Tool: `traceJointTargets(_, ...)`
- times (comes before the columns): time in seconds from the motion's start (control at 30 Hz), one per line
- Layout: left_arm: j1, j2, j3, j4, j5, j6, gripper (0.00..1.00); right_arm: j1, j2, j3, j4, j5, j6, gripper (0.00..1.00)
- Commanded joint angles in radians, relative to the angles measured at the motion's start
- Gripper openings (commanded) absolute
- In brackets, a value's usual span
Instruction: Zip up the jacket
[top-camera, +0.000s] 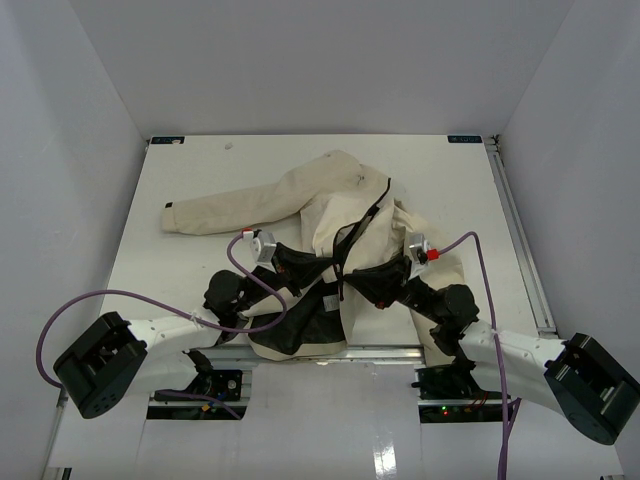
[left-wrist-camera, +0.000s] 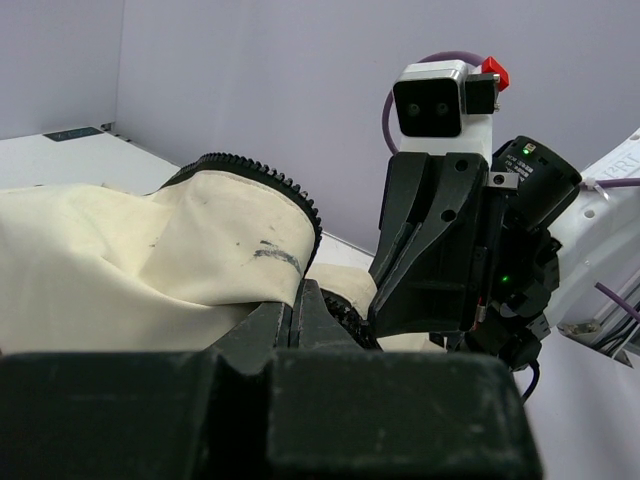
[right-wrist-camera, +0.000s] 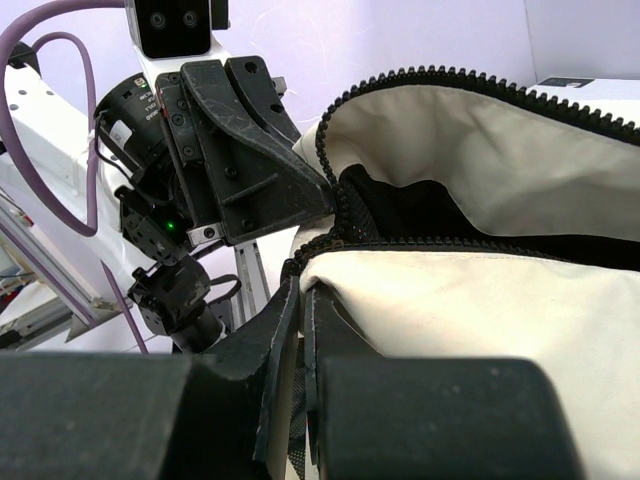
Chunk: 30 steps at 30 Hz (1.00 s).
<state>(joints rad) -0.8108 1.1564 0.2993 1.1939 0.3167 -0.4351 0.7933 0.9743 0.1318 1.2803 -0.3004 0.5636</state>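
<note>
Pinching the cream-beige fabric jacket (top-camera: 300, 200) by its zipper edges, left fingers (left-wrist-camera: 266, 326) and right fingers (right-wrist-camera: 276, 335) are clamped tight; slider cannot be made out.

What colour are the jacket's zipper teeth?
Black zipper teeth on the cream jacket; clearest in the right wrist view.

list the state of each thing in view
jacket, lying on the table, front open
zipper, undone, rows of teeth apart
sleeve, stretched out flat to the left
left gripper, shut on the jacket's edge
right gripper, shut on the jacket's edge
</note>
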Motion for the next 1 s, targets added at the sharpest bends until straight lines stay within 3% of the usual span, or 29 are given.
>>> traceJointTargets(0.0,-0.003,-0.019,-0.001,-0.008,0.033,0.025,0.00,0.003,-0.028,0.061,0.037,0.037,-0.036,0.08)
traceJointTargets(0.43,-0.002,-0.024,0.000,-0.011,0.033,0.029,0.00,0.005,-0.054,0.143,-0.270,0.058,-0.067,0.08)
traceJointTargets(0.97,-0.003,-0.034,0.015,-0.051,0.018,0.035,0.03,0.011,-0.092,0.105,-0.328,0.109,-0.068,0.08)
